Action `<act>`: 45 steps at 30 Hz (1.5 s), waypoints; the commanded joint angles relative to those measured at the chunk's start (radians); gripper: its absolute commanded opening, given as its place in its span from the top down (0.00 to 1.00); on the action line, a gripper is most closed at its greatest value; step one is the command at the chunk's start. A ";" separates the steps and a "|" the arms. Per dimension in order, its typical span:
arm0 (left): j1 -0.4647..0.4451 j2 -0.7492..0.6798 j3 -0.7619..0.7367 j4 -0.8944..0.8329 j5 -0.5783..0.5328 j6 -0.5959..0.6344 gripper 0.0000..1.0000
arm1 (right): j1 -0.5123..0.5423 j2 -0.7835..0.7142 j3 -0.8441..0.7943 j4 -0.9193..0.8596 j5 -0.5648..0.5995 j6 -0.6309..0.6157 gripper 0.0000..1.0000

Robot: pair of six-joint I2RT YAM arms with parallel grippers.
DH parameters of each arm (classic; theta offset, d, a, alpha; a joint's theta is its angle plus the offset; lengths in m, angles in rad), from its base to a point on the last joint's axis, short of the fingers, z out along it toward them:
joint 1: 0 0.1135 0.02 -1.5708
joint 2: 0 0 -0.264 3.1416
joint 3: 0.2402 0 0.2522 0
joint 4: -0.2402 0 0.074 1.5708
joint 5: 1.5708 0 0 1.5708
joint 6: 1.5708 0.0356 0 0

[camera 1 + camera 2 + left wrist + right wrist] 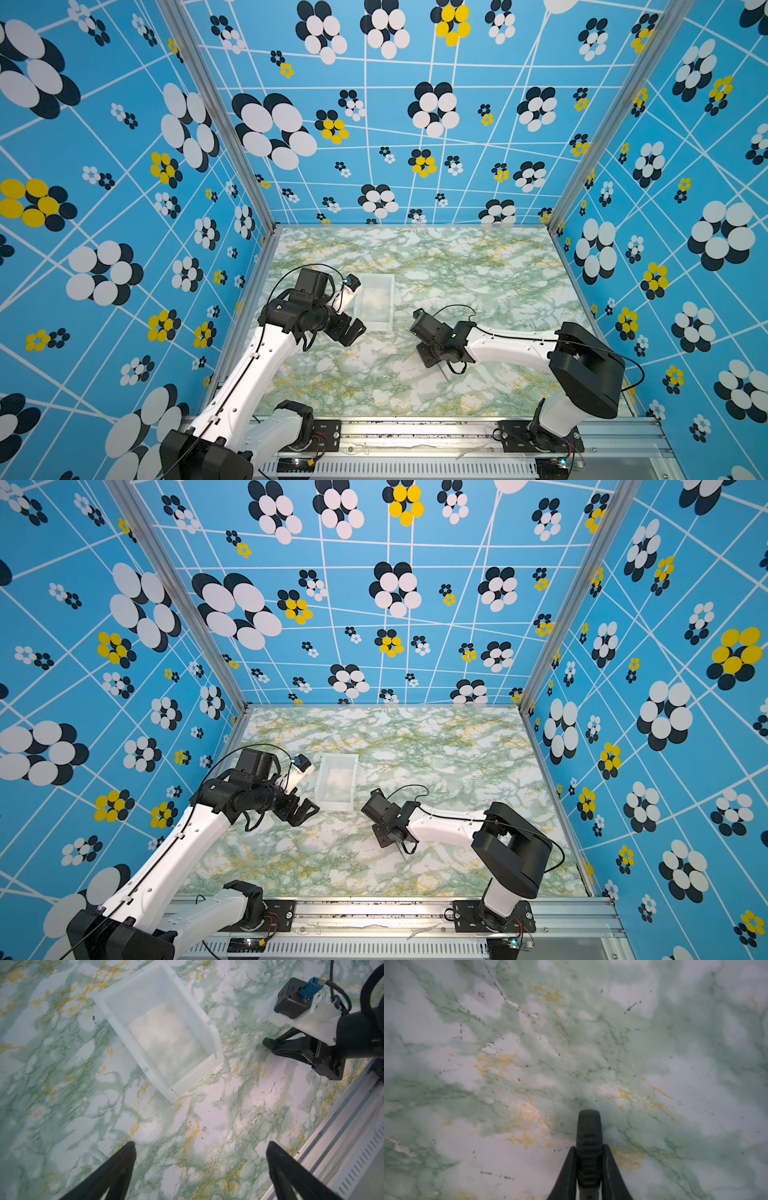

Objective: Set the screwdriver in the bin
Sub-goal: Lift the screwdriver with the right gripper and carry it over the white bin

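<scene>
Two states: left end effector [200, 1145] wide, right end effector [589, 1148] clamping screwdriver [588, 1124].

One bin [392, 305], one screwdriver [588, 1126], two pincers: left pincer [200, 1145], right pincer [589, 1147].

A table [478, 270] with a green, white and yellow marble look is seen in both top views. One white bin [376, 305] is set flat on it, left of the middle. Small dark specks [225, 1079] are scattered on the top.

Blurry screwdriver [588, 1126], handle cut off at pic edge; in both top views right gripper [433, 360] hides its handle.
</scene>
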 commanded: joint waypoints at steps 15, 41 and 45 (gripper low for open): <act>0.126 -0.082 0.068 0.013 -0.029 -0.041 0.01 | -0.124 0.181 0.676 -0.227 -0.129 -0.160 0.84; 0.146 -0.153 0.046 0.025 0.085 -0.073 0.01 | -0.138 0.638 1.120 -0.115 -0.242 -0.112 0.84; 0.148 -0.150 0.046 0.025 0.102 -0.076 0.01 | -0.139 0.672 1.152 -0.103 -0.238 -0.078 0.85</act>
